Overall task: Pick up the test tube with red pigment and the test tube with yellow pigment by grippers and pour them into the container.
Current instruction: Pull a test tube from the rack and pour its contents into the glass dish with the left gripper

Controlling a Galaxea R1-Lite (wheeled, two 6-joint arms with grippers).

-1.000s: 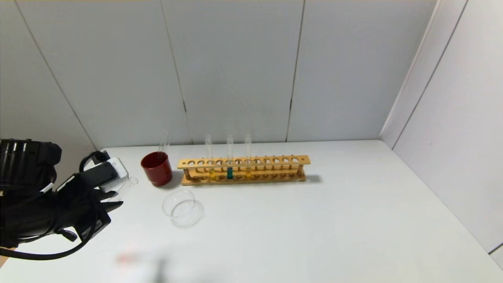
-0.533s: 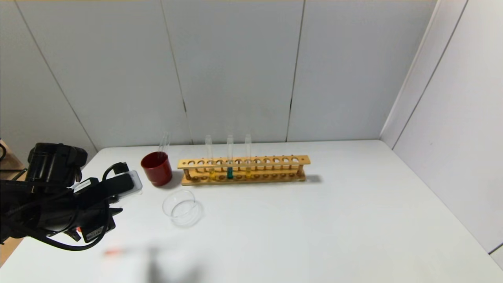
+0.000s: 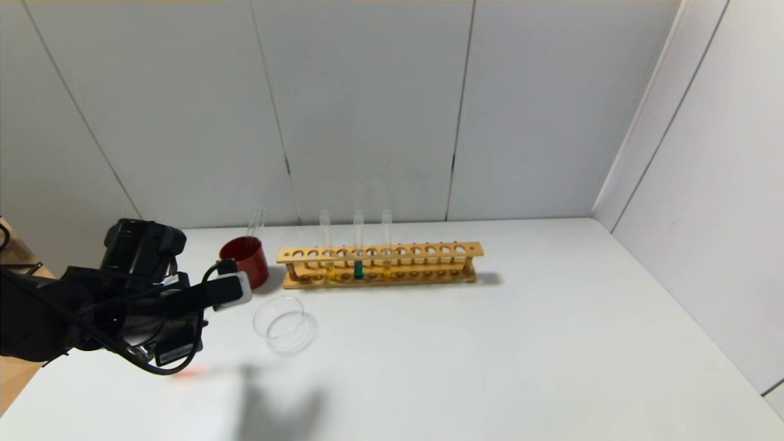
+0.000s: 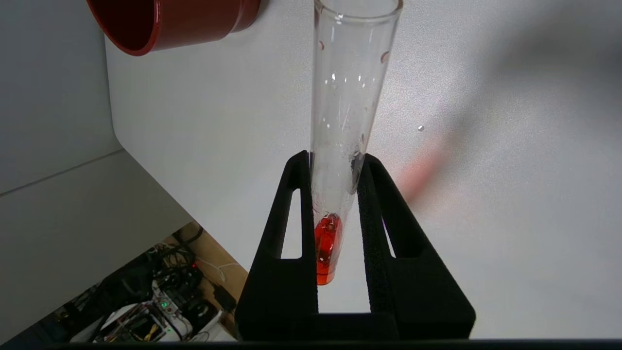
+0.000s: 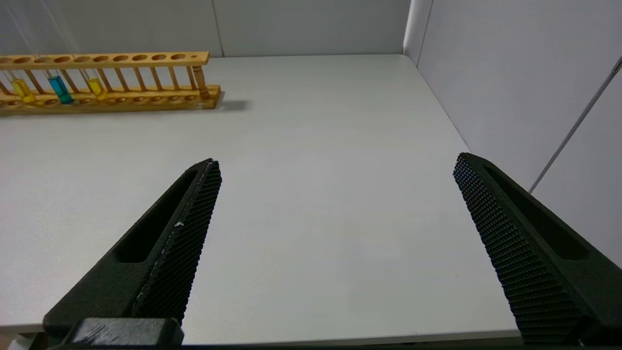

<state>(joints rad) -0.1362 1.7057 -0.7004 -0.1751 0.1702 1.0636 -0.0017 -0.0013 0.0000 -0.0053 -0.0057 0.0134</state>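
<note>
Walls (image 3: 367, 110): pale grey panels with dark seams, meeting at a corner on my right; no writing on them that I can read.

Table (image 3: 520, 343): white, matt, rounded at the back-left corner; beyond the left edge, in my left wrist view, a tangle of cables and small lit electronics (image 4: 165, 301) lower down.

Rack (image 3: 380, 263): long wooden strip with a row of holes, standing at the back of the table, well apart from my right side; three tubes upright in its left half: the test tube with yellow pigment (image 3: 326, 245), a teal-liquid tube (image 3: 358, 245), a second yellow tube (image 3: 386, 242).

My left gripper (image 4: 334, 160): over the near-left part of the table, left of the container; its fingers (image 4: 296, 233) clamped on the test tube with red pigment (image 4: 340, 121), near the rounded end where the red liquid sits; the open mouth points away from me toward the red cup (image 4: 170, 22). A white label (image 3: 174, 354) on the gripper body in the head view carries print too small to read.

My right gripper (image 5: 335, 165): fingers spread wide, nothing between them, over bare table on the right.

Red cup, dark and opaque, just left of the rack, a clear tube (image 3: 255, 222) leaning in it.

The container (image 3: 285, 323): clear glass dish in front of the cup and rack, just right of my left gripper.
</note>
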